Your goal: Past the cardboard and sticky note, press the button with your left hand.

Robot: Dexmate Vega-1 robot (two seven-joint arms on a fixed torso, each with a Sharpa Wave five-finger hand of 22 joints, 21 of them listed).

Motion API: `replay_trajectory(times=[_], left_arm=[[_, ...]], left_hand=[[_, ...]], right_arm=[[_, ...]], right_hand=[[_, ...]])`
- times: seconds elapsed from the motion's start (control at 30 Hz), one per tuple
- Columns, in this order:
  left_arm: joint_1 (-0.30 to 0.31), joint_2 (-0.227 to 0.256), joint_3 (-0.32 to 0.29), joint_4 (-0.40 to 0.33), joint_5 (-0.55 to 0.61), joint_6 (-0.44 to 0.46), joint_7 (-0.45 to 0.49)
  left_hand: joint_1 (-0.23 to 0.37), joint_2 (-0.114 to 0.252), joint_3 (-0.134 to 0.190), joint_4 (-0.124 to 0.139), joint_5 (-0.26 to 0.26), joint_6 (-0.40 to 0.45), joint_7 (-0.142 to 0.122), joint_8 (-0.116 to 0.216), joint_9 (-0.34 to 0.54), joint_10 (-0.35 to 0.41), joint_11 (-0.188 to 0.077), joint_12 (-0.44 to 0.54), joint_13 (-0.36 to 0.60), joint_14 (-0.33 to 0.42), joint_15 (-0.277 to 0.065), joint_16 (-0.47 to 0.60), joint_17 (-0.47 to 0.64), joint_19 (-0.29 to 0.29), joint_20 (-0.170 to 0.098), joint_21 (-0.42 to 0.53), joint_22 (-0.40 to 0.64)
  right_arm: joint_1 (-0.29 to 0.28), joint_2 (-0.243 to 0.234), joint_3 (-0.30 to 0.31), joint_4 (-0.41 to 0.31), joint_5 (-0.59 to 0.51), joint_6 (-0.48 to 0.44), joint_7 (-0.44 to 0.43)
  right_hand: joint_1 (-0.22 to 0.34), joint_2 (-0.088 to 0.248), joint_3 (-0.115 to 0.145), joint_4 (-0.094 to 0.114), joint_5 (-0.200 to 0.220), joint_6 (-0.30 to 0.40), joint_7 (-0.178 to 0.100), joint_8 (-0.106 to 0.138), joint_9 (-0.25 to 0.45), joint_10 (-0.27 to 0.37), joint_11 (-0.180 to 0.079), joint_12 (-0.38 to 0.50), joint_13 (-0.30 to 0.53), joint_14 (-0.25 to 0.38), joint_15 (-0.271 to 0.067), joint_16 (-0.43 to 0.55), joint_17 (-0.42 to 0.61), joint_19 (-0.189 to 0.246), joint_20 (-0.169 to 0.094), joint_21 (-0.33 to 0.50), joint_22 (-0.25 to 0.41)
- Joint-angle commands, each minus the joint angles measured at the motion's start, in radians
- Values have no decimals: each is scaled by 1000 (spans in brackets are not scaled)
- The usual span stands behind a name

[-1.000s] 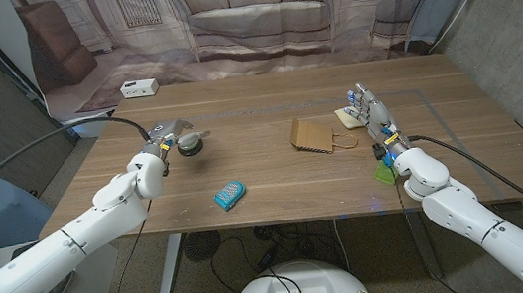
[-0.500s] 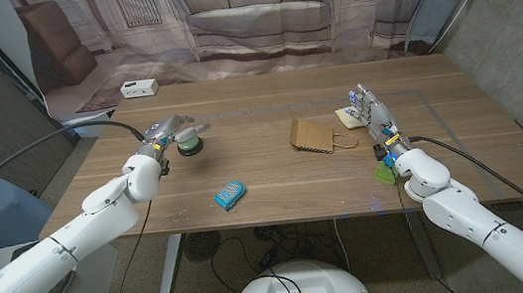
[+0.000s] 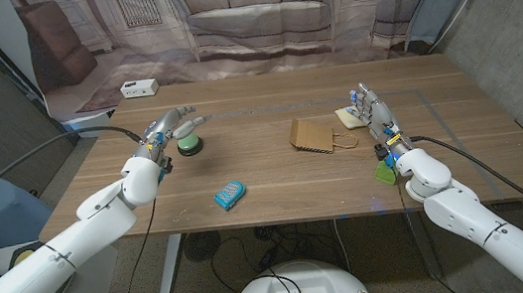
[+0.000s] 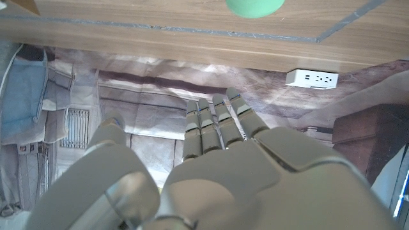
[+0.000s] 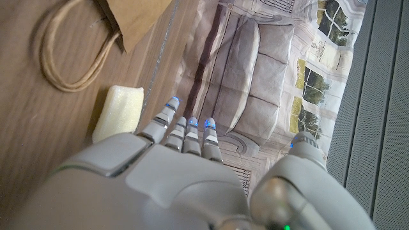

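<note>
- Button [image 3: 189, 144]: a green cap on a dark base, stands on the wooden tabletop [image 3: 277, 190] toward its 10 o'clock area, well apart from the other task items.
- Left hand [image 3: 169, 130]: hovers just at the button's 10 o'clock side, fingers extended and spread above the cap, grasping nothing; whether a fingertip touches the cap cannot be told. In the left wrist view the same hand [image 4: 211, 160] shows straight, parted fingers, with the green button [image 4: 254, 6] beyond them at the picture's edge.
- Cardboard: a brown paper bag [image 3: 315, 136] with a looped cord handle lies flat near the tabletop's centre, at about 3 o'clock from the button. The right wrist view shows the bag's corner [image 5: 137, 16] and its handle loop.
- Sticky note [image 3: 347, 114]: a pale yellow pad, lies just at the bag's 2 o'clock side, right beside the right hand's fingertips; it appears as a pale pad [image 5: 118, 112] in the right wrist view.
- Right hand [image 3: 373, 113]: sits over the tabletop's 3 o'clock side, fingers straight and released, holding nothing.
- A blue packet [image 3: 230, 194] lies toward the near edge, at 5 o'clock from the button.
- A green object [image 3: 385, 172] rests by the right wrist.
- A white box [image 3: 138, 88] sits on the tabletop's far left corner.
</note>
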Motion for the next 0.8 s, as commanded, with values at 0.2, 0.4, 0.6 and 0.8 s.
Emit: replay_trajectory(times=[0.2,0.4,0.6,0.8], left_arm=[[26,-46,-51,44,-167,-168,-46],[28,-59,-62,59,-221,-214,-74],[23,-79,-67,88,-282,-275,-111],[16,-103,-66,113,-321,-333,-132]], left_hand=[[-20,-2,-9,9,-1,-85,13,-6,0,-76,22,-15,2,-84,20,-6,3,-84,-2,-25,-1],[-27,-4,-14,12,-1,-108,19,-6,0,-97,28,-16,1,-105,28,-6,4,-100,-3,-26,-1],[-30,-5,-15,13,-1,-114,23,-5,0,-99,27,-15,1,-106,28,-3,4,-104,-3,-25,-1],[-34,-4,-16,15,-1,-114,26,-2,0,-99,30,-12,1,-106,32,0,4,-105,-3,-23,-1]], right_arm=[[-3,1,4,7,5,14,10],[-1,2,2,12,0,22,13],[-3,5,3,12,-2,29,12],[-7,8,5,10,-2,32,6]], right_hand=[[0,11,-2,-2,2,10,-2,4,2,8,2,5,4,9,-1,7,4,9,2,8,2],[0,12,-2,-2,2,10,-2,4,2,8,4,4,4,10,-2,7,4,10,2,8,2],[-1,12,-3,-2,2,10,-2,4,2,7,2,4,4,11,-2,7,4,10,2,8,2],[-1,11,-4,-2,2,10,-2,4,2,10,2,5,4,12,-3,8,4,12,0,9,2]])
